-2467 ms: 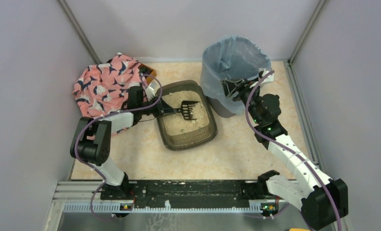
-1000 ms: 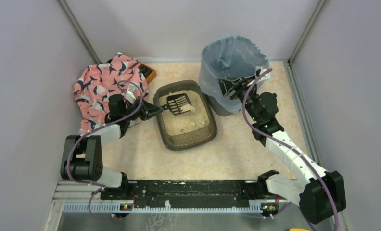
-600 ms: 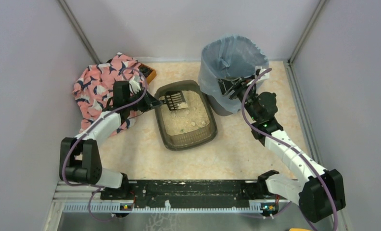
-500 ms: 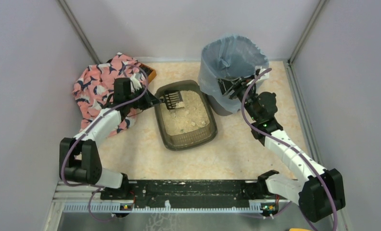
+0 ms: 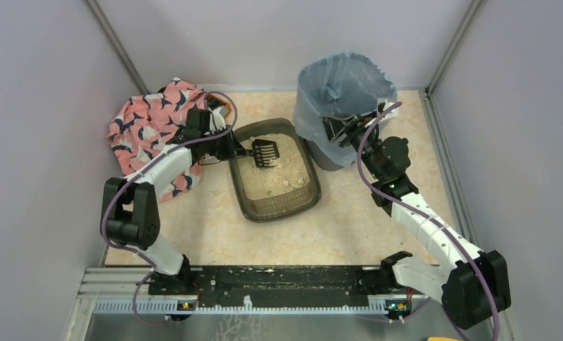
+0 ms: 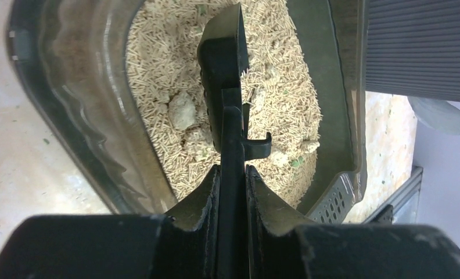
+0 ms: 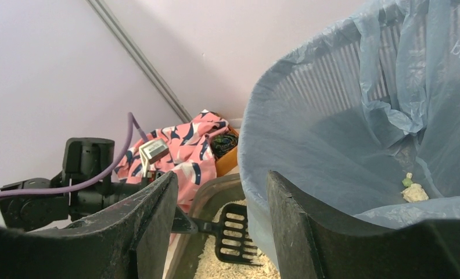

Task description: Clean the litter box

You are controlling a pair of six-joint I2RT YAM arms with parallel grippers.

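Pinching scoop (image 5: 266,153) over litter box (image 5: 279,208) — left gripper (image 5: 234,150); right gripper (image 7: 222,175) spread.

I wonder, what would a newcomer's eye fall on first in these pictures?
Mid-table sits the dark litter box of beige granules, with the left end effector shut on a black slotted scoop over the litter. A bin lined in blue-grey plastic stands at its far right corner, and a pink patterned cloth lies to its left.
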